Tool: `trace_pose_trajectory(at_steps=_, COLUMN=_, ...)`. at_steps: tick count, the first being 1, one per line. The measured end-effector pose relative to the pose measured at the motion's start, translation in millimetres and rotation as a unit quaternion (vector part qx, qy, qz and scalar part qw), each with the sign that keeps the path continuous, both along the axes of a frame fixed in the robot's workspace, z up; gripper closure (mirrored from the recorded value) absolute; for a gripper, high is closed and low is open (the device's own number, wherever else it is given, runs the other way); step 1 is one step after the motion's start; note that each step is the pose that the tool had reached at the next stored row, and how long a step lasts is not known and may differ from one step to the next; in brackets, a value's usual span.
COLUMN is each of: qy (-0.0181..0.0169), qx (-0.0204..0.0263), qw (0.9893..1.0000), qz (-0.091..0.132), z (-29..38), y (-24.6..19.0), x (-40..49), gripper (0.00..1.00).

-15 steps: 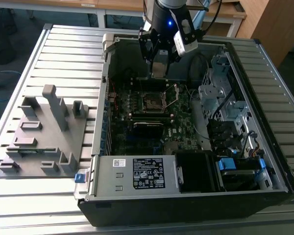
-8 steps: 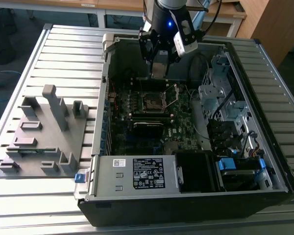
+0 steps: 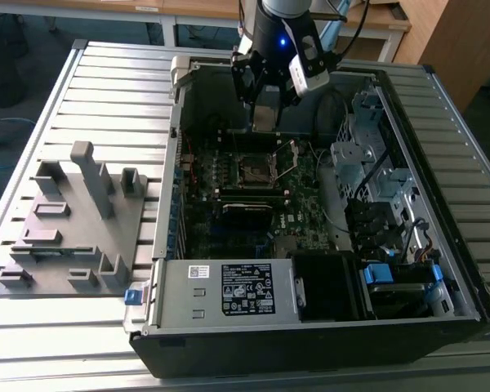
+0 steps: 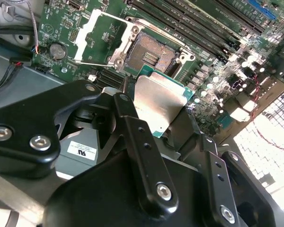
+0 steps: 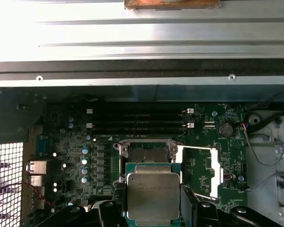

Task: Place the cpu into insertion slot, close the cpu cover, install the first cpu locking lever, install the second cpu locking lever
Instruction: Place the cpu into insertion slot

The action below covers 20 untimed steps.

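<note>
The cpu (image 5: 153, 196) — a flat square, dull silvery lid on a green rim, its near edge cut off — sat clamped between the black fingers of the gripper (image 4: 157, 112), just short of the dark, metal-rimmed insertion slot (image 5: 146, 153) beyond the fingertips, the thin cpu cover (image 5: 218, 170) flipped open beside that, all inside the computer case (image 3: 310, 351).

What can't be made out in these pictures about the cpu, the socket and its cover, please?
- Part of the insertion slot: in the first wrist view, covered by the cpu held in the gripper.
- The cpu's underside: in both wrist views it faces away from the cameras.
- The slot's contacts: too small in the exterior view.
- The cpu cover and its hinge: too small to trace in the exterior view.
</note>
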<state>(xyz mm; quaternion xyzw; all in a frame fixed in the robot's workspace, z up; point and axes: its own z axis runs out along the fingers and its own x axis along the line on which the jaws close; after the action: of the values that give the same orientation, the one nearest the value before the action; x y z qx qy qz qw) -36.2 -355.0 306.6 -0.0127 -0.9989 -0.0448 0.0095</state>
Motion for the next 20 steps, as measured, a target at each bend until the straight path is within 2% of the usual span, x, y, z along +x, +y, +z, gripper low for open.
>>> trace_pose_trajectory(at_steps=14, qy=-0.0001, qx=0.0002, qw=1.0000, qz=0.000, z=-2.5, y=0.0, x=0.0, gripper=0.46)
trace_pose_trajectory(at_steps=20, qy=0.0000, qx=0.0000, qw=1.0000, qz=0.000, z=-6.9, y=0.0, x=0.0, gripper=0.46)
